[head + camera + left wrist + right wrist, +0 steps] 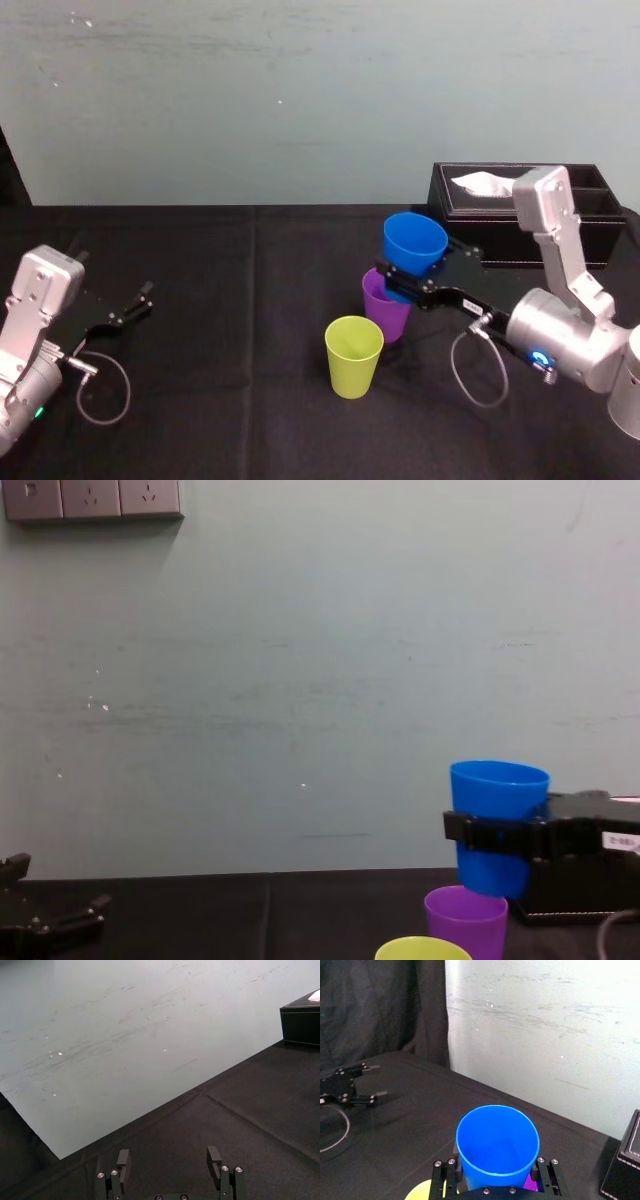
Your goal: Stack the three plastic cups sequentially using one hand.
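We see the blue cup [414, 243] upright and lifted, gripped between the right gripper's [492, 832] fingers, its base just over the upright purple cup's [385, 310] open mouth. The yellow-green cup [353, 356] stands upright just beside the purple one.

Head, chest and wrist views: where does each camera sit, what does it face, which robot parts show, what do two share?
Head view: high, looking down; right gripper working, left gripper parked.
Chest view: low, facing the wall; right gripper holds the blue cup.
Left wrist view: over the open left gripper toward the tissue box.
Right wrist view: over the held blue cup, left gripper beyond.
Shared: head and chest show blue above purple cup.
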Motion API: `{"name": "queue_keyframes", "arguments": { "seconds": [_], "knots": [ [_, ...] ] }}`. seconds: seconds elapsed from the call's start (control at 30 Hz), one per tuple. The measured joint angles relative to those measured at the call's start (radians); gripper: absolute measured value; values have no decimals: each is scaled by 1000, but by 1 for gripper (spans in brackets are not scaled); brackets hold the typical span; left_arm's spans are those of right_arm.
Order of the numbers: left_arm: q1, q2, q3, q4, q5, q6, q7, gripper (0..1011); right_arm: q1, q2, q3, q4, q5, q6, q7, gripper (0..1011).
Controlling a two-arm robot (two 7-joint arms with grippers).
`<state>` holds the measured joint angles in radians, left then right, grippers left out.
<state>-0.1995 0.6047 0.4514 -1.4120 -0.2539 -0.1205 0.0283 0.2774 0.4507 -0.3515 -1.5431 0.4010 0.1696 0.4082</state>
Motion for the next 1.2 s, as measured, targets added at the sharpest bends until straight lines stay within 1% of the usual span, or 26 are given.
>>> {"name": "queue_keyframes", "arguments": {
  "seconds": [0.17,0.2,0.27,0.63,0.83,1.2],
  "knots": [
    [0,0,0,0,0,0,0,1000,40,-21,-21,47,-17,2,-7,726],
    [0,0,0,0,0,0,0,1000,40,-21,-21,47,-17,2,-7,726],
    [0,0,0,0,0,0,0,1000,57,-32,-28,74,-26,2,-12,726],
    [0,0,0,0,0,0,0,1000,94,-61,-38,145,-44,-23,-9,726],
    [0,0,0,0,0,0,0,1000,103,-69,-40,165,-52,-33,-4,726],
    [0,0,0,0,0,0,0,1000,105,-77,-40,179,-61,-38,0,726]
  ]
}}
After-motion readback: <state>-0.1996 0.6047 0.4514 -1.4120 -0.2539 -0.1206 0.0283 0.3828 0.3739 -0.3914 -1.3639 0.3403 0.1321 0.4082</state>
